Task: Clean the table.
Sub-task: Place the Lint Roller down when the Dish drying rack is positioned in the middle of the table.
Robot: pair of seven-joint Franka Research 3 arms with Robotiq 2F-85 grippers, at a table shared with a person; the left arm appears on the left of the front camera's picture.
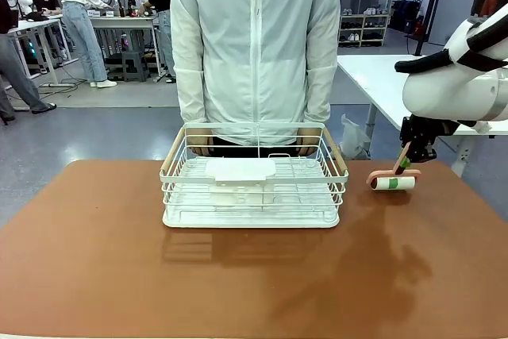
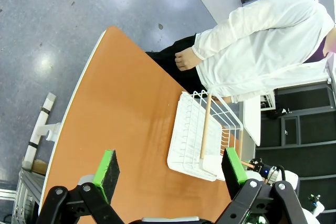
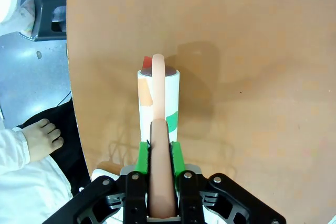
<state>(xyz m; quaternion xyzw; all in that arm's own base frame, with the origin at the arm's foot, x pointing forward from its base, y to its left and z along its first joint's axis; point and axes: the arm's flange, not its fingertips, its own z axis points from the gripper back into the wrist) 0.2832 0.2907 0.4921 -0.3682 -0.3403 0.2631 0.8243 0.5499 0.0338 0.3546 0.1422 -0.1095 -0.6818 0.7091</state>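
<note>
From my station I see the table [image 1: 95,260], a wide terracotta top. A white wire basket [image 1: 254,184] stands near the far edge at 12 o'clock, and a person in a white jacket [image 1: 254,45] stands just behind it, hands [image 1: 200,145] behind its back rim. At 2 o'clock of the basket, the right gripper [image 1: 406,163] is closed on the pink handle of a lint roller [image 1: 394,182], whose white roll hangs just above the table.

One table [image 1: 95,260], one wire basket [image 1: 254,184] at centre frame, one lint roller [image 1: 394,182] at right, two grippers [image 2: 170,174] [image 1: 406,164], one person [image 1: 254,45] at top centre.
</note>
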